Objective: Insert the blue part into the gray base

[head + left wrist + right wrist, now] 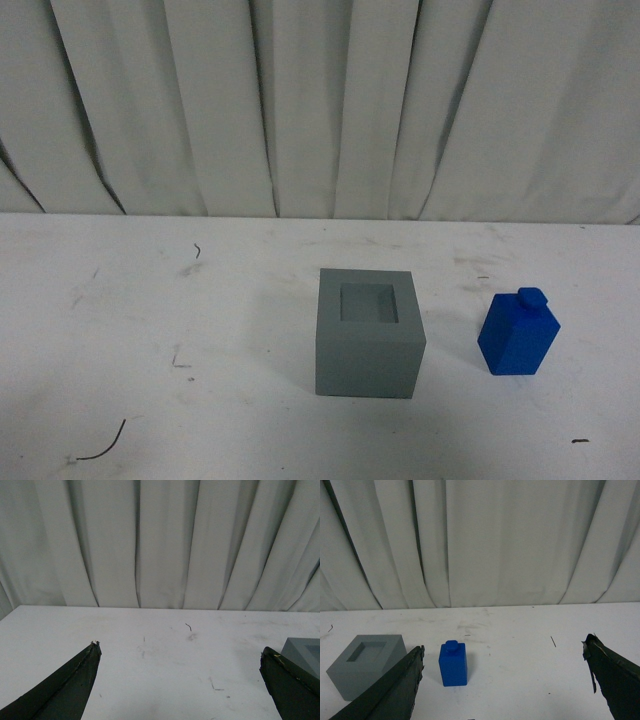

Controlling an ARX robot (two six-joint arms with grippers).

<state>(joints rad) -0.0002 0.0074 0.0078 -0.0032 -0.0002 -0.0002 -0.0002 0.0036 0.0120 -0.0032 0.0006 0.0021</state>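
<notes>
The gray base (366, 333) sits in the middle of the white table, its square recess facing up and holding nothing. The blue part (518, 333) stands upright to its right, knob on top, a short gap between them. Neither arm shows in the front view. In the right wrist view the blue part (453, 663) stands ahead of my open right gripper (504, 650), nearer one finger, with the gray base (366, 664) beside it. My left gripper (180, 647) is open over bare table, and a corner of the gray base (305, 652) shows behind one finger.
A pleated white curtain (320, 100) hangs along the table's far edge. Small dark scraps and scuff marks (100, 445) lie on the white tabletop (150, 330).
</notes>
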